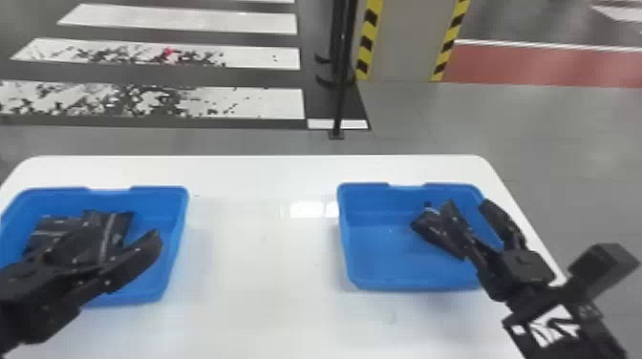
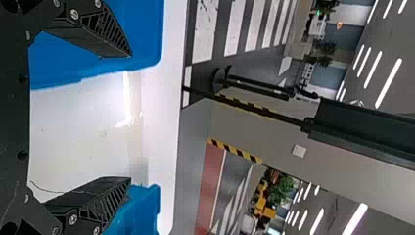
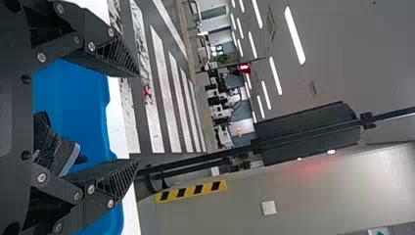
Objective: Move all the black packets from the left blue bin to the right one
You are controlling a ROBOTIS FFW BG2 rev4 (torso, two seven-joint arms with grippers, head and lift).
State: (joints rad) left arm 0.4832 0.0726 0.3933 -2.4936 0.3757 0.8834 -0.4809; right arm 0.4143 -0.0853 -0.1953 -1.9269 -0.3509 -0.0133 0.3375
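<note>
Black packets (image 1: 118, 221); left gripper (image 1: 127, 232) spread over left bin (image 1: 160, 198); right gripper (image 1: 466, 204) spread over right bin (image 1: 365, 205)

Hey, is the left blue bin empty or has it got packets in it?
Not empty. The head view shows black packets inside the left blue bin, partly covered, so I cannot tell how many.

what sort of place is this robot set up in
Probably a large indoor workshop, lab or demo hall: white crosswalk-style floor stripes, yellow-and-black hazard markings and long ceiling lights point that way. Which of these it is, I can't tell.
</note>
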